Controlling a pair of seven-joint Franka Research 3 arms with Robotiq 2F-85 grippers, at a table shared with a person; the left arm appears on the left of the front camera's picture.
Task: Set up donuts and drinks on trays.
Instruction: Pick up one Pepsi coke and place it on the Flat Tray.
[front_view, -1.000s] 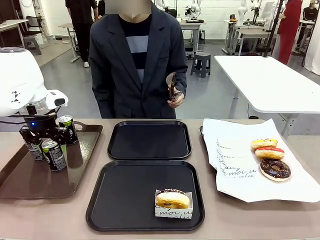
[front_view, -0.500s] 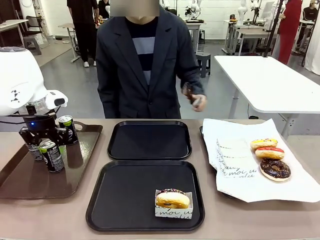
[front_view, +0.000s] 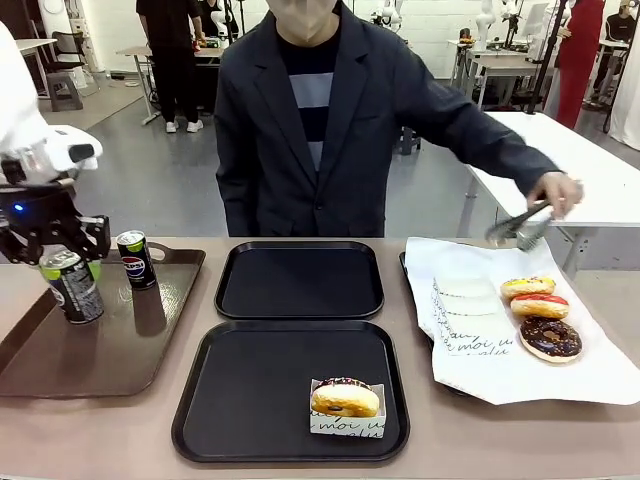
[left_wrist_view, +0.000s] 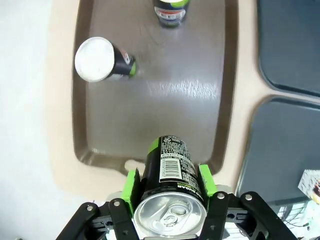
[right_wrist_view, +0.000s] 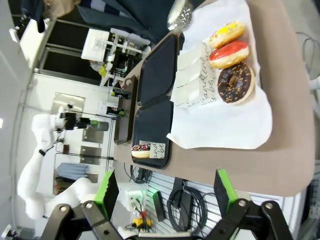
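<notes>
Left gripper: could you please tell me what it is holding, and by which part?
The left gripper holds a black drink can, green pads clamping its sides just below the silver top.

Glossy brown plastic tray sits on the left, with a blue-logo black Pepsi can upright on it. White printed paper sheet lies over on the right.

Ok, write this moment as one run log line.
left claw: shut on can over brown tray | right claw: open | hand: tongs near donuts
</notes>
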